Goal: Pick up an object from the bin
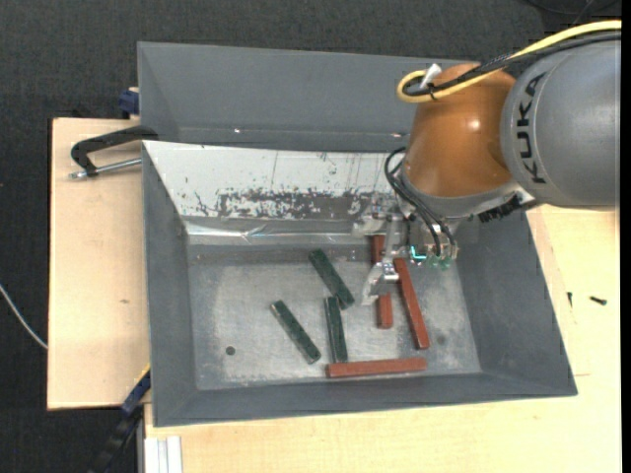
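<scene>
Where the gripper sat low in the bin, right of centre, three green sticks lay just to its left and a red stick lay along the front wall. At the claw: a short red stick with a longer slanted red stick beside it. Couldn't tell whether the claw was spread or pinching.

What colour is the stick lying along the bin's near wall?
The stick is reddish brown, as the camera view shows.
</scene>
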Available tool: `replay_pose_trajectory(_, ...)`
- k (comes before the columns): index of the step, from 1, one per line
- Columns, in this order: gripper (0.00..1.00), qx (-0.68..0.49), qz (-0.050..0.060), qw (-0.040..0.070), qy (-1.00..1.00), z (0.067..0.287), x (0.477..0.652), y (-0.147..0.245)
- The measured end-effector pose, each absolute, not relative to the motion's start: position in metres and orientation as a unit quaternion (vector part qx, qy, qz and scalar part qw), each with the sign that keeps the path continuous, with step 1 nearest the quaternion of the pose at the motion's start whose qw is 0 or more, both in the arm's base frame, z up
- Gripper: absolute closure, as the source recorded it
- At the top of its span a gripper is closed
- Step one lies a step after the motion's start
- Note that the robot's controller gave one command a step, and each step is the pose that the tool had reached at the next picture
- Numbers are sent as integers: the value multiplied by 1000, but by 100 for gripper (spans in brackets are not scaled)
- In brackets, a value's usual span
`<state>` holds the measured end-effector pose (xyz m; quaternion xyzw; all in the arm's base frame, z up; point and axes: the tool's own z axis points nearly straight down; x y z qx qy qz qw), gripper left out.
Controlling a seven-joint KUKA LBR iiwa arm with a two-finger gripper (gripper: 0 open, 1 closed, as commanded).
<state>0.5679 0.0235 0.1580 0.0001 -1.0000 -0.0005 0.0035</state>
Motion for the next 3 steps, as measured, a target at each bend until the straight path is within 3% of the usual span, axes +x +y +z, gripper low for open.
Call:
replay_pose_trajectory(1,0,0,-1,-1,-1000,163,570,23)
replay_pose_trajectory(2,0,30,0,-3,-1000,100,574,30)
replay_pose_trajectory(3,100,-6,-1,-4,-1000,79,592,37)
